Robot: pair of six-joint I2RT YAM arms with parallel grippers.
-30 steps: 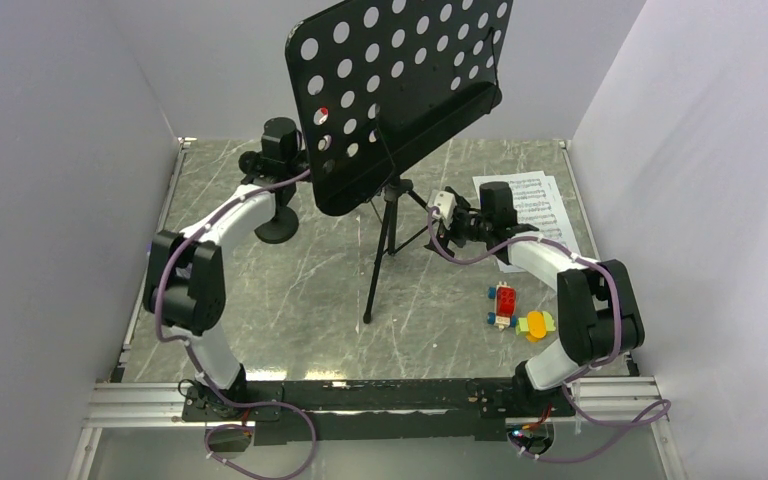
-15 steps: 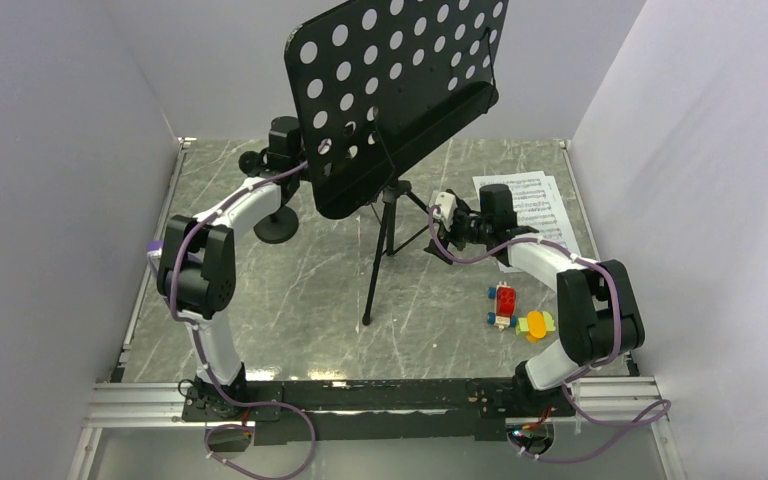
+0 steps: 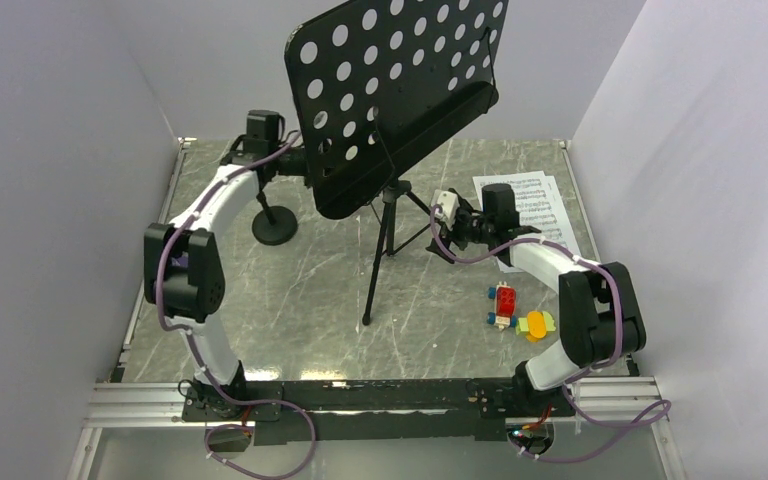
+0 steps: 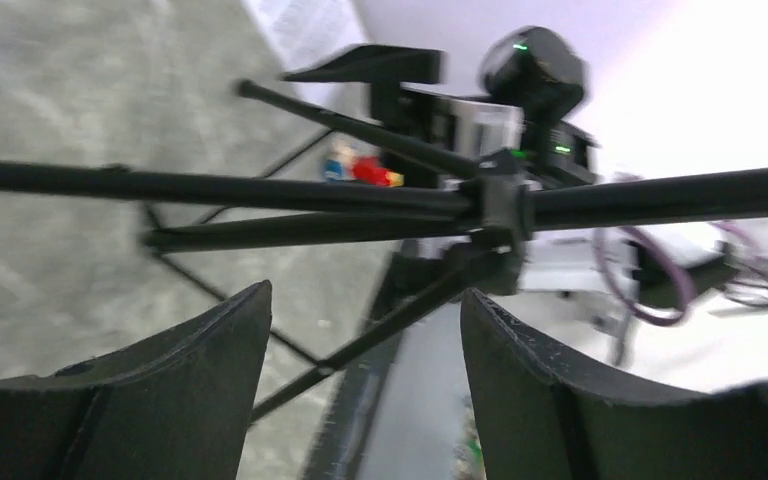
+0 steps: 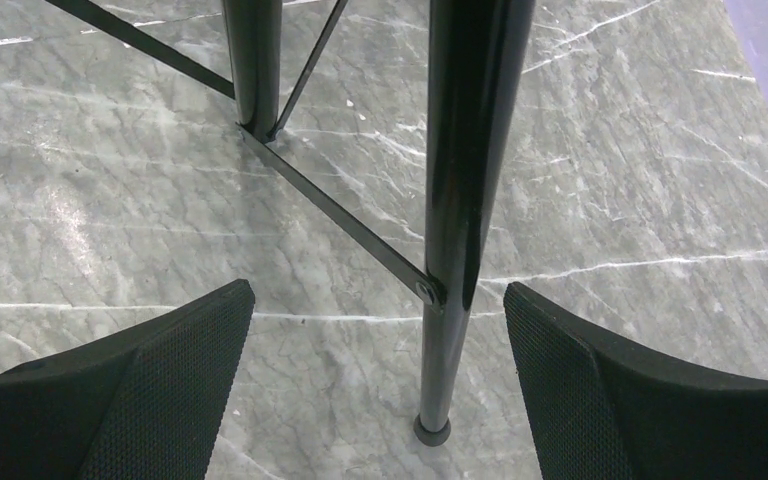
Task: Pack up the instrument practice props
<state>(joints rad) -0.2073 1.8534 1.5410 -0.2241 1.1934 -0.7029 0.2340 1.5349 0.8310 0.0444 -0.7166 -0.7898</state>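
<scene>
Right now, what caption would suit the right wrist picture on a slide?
Open right claw framing a leg of the black music stand above the grey marble table.

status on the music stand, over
Left gripper open, empty, up by the music stand. Right gripper open, lined up on a tripod leg, no grip. Stand upright. Toy blocks lie clear of it.

Music stand desk (image 3: 405,140): black perforated sheet, metal by appearance, satin finish. Tripod leg (image 5: 465,180): black tube, smooth, high gloss, with clear reflections. Table (image 3: 300,300): grey marble-pattern surface with white veining, smooth, low sheen. Sheet-music pages (image 3: 540,205): white printed paper, matt. Toy blocks (image 3: 505,298): coloured, plastic in appearance, glossy. Right gripper (image 5: 377,300): black fingers (image 5: 160,390), finely textured, matt. Left arm (image 3: 222,195): white shell, smooth, plastic in appearance.
</scene>
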